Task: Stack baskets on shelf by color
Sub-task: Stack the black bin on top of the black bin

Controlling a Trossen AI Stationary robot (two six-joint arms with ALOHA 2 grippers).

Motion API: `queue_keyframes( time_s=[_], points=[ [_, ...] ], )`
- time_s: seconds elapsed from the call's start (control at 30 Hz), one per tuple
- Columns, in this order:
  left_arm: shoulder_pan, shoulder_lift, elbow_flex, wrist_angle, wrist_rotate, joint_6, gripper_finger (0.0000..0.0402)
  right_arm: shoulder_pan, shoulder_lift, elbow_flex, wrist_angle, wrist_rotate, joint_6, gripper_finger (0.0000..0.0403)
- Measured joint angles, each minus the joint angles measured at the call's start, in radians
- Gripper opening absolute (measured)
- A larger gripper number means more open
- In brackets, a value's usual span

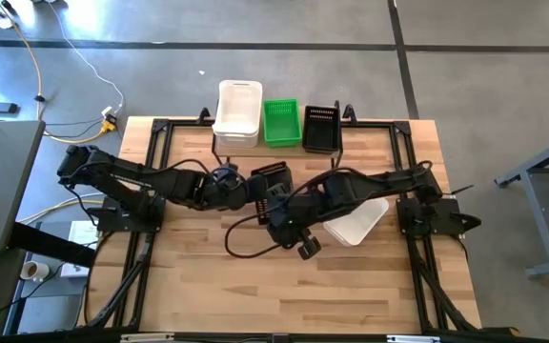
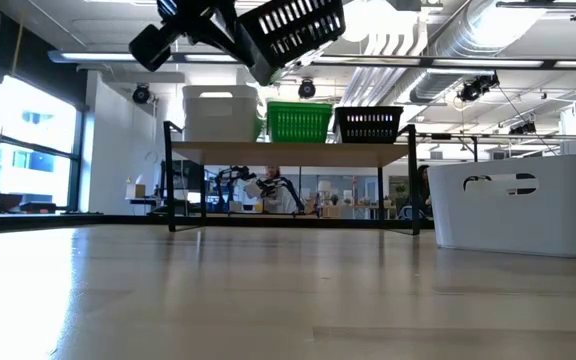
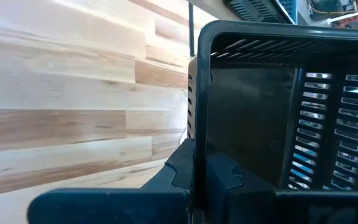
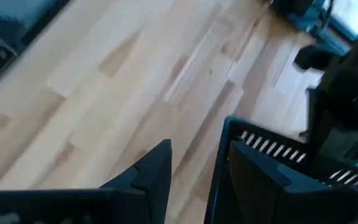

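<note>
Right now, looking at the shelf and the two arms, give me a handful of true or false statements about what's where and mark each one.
1. The left pincer is shut on the wall of a black basket held in the air. True.
2. The shelf carries white, green and black baskets side by side. True.
3. The green basket sits at one end of the shelf. False: it is in the middle, between white and black.
4. A white basket stands on the table. True.
5. The right pincer is clamped shut on the lifted basket. False: its fingers stand apart either side of the wall.
</note>
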Motion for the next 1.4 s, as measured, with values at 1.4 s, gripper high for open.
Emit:
queue_keyframes(
  time_s=[1.4],
  points=[
    [0.036,0.000,0.000,-0.031,0.206,0.260,0.0097,-0.020,0.102,-0.001,-0.119,0.088,0.292,0.0000]
  ],
)
